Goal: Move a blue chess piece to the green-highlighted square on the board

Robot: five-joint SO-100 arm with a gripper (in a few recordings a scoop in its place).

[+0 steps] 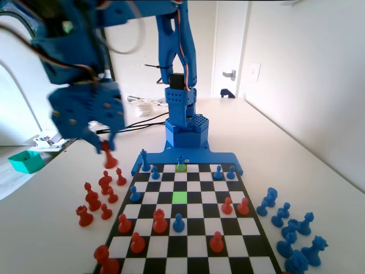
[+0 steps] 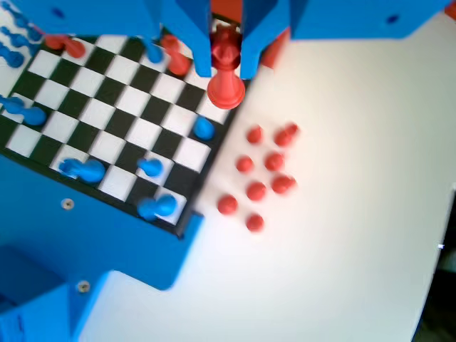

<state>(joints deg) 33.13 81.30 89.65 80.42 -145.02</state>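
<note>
A cluster of red pieces (image 1: pixel 100 197) stands on the white counter (image 1: pixel 319 171) left of the chequered squares in the fixed view; captured blue pieces (image 1: pixel 291 228) crowd the right side. A teal tray (image 1: pixel 25 161) sits at the far left edge, with tangled cables (image 1: pixel 140 108) behind and a door handle (image 1: pixel 229 74) on the rear wall.

Bright daylight washes out the white table (image 2: pixel 342 235), and the wrist view looks slightly soft, perhaps motion-blurred.

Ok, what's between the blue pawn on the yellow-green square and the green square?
Fixed view: two bare board squares, nothing standing on them, separate the blue pawn from the green square. The fingers grip a red piece.
</note>
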